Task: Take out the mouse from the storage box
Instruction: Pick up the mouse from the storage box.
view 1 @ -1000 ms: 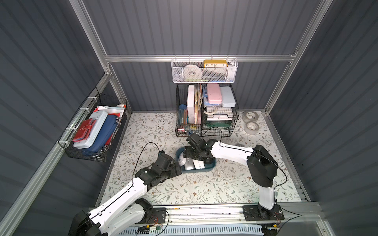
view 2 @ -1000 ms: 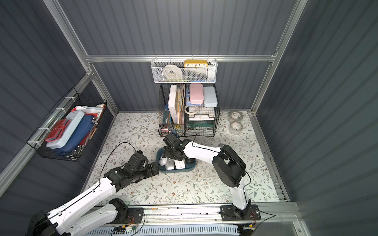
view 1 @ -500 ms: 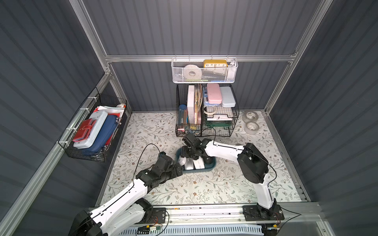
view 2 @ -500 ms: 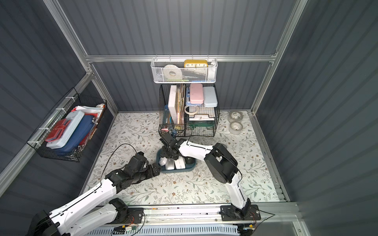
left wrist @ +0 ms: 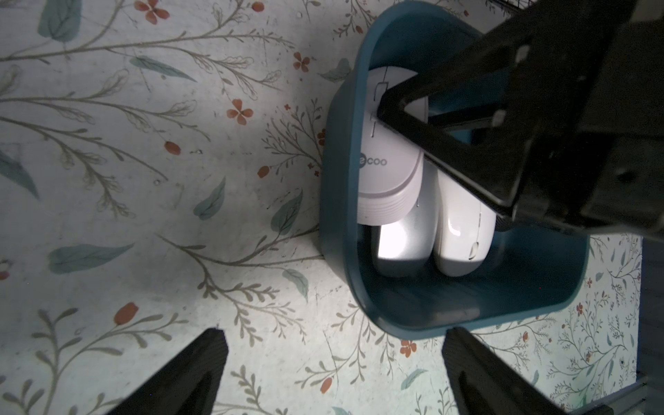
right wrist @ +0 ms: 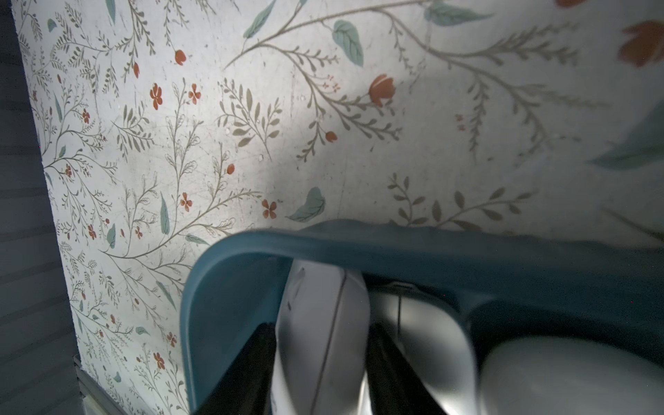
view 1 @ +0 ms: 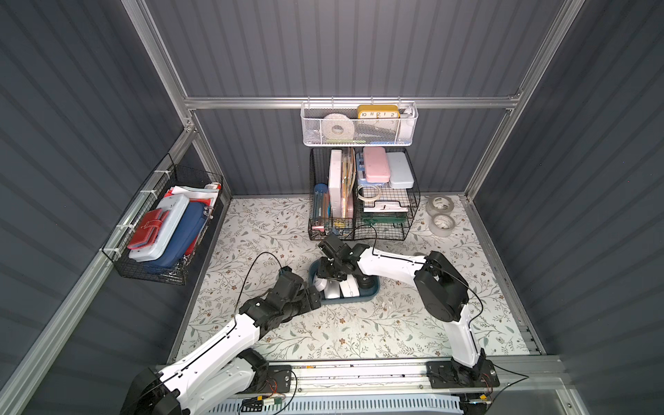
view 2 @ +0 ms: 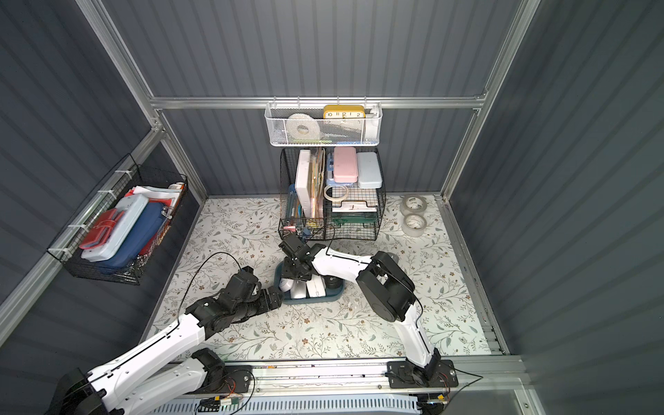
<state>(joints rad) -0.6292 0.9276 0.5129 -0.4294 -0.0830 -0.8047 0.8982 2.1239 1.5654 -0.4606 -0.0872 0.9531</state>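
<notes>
Since the earlier frame, the right arm has folded its elbow inward. The right gripper (right wrist: 319, 328) has shifted to the left end of the storage box (view 1: 354, 301), and its jaws have narrowed.

1. Right gripper: closing on the white mouse (left wrist: 391, 172). In the right wrist view, one black finger (right wrist: 251, 363) sits at each flank of the mouse.
2. Mouse location: inside the storage box, at its left end, not lifted clear. It lies tilted, partly over the silver mouse (left wrist: 402, 244) beside it. A second white mouse (left wrist: 463, 233) lies next along.
3. Mouse orientation: the long axis runs across the short width of the box, parallel to its neighbours. The scroll-wheel end points toward the back wall, and the logo end points toward the robot's base.
4. Left gripper (left wrist: 334, 334): released, jaws spread wide, holding nothing. It sits low over the floral mat (left wrist: 143, 179), just beside the box's near left corner.
</notes>
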